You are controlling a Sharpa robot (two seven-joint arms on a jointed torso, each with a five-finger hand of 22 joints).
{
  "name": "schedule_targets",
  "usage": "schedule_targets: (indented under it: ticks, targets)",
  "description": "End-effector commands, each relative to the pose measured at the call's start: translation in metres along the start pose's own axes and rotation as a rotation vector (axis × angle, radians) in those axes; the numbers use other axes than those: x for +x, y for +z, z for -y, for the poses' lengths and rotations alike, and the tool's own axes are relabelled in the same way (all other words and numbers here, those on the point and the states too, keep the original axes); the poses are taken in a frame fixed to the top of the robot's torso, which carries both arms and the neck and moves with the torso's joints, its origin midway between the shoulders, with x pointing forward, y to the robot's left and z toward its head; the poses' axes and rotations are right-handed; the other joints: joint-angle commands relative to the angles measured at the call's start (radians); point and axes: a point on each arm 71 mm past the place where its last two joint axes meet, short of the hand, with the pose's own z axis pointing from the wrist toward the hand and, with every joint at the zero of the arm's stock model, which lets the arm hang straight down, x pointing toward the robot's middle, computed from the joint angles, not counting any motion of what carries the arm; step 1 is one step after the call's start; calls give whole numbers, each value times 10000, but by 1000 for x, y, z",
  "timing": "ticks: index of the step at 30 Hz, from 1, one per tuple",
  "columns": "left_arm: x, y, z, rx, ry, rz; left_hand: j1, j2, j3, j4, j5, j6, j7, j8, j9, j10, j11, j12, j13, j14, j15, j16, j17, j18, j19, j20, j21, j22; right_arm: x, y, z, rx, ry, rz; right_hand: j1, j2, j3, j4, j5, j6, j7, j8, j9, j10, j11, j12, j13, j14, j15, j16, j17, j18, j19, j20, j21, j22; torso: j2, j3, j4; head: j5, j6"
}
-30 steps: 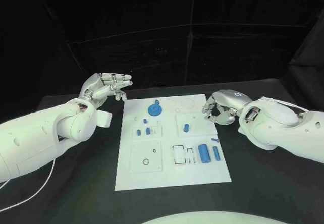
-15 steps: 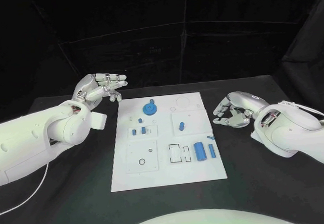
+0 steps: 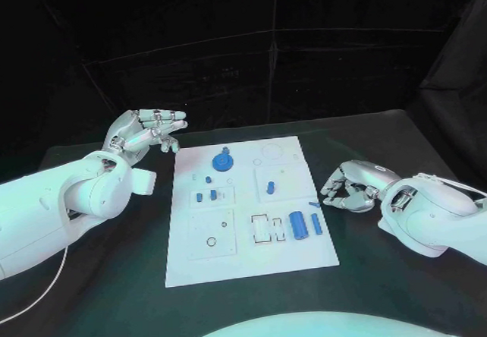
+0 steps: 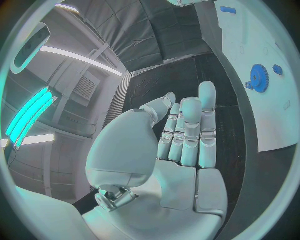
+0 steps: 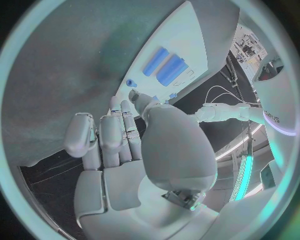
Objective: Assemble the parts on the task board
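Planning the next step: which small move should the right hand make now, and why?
Probably ease the right hand toward the small blue piece at the task board edge. That hand holds nothing, fingers curled, beside the board's right side, and the piece lies loose nearest it. The left hand hovers off the far left corner.

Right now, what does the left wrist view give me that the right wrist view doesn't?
Left wrist view alone: the left hand, holding nothing, and the blue gear near the far end of the task board.

Right wrist view alone: the right hand, fingers curled with nothing seen in them, the two blue cylinders lying side by side, and a small blue piece near the fingertips.

Both: the white board on the black table.
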Motion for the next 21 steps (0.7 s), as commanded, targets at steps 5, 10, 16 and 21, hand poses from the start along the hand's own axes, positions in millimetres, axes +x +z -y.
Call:
schedule_targets:
  ticks: [5,10,16,21]
  targets:
    - [0,0,2,110,-48,2,14,-49,-35,-13,-3,-84,17,43,-3,-58,1,13,14,-75,-19,-43,-6,149,-69,27,-46,-11,7,2,-5,-408,-320,65,131,-1,0,-70,83,26,-36,-1,10,58,-26,-46,-12,182,-62,51,-12,-150,15,-1,-32,-12,-10,-4,46,-26,6]
    - [0,0,1,99,-47,2,37,-43,-41,-26,-4,-86,18,56,-2,-63,2,35,15,-75,-21,-42,-14,149,-65,25,-57,-21,10,5,-7,-421,-342,-16,142,-5,-7,-71,95,12,-35,-10,7,57,-24,-56,-14,182,-62,51,-13,-151,16,-2,-33,-12,4,-4,36,-16,23]
    - [-1,0,1,72,-51,-8,37,-43,-41,-26,-4,-86,18,56,-2,-63,2,35,15,-75,-21,-42,-14,149,-65,25,-57,-21,14,8,-8,-397,-384,-159,134,-38,-55,-50,109,-55,-27,-50,-10,59,-16,-86,-18,179,-59,45,-29,-149,9,-4,-43,-27,1,-11,34,-14,16]
    - [-1,0,1,56,-52,-10,37,-43,-41,-26,-4,-86,18,56,-2,-63,2,35,15,-75,-21,-42,-14,149,-65,25,-57,-21,16,9,-8,-384,-410,-271,137,-54,-81,-42,109,-96,-27,-72,-18,56,-14,-104,-20,178,-57,45,-35,-150,11,-3,-44,-26,1,-14,37,-11,8]
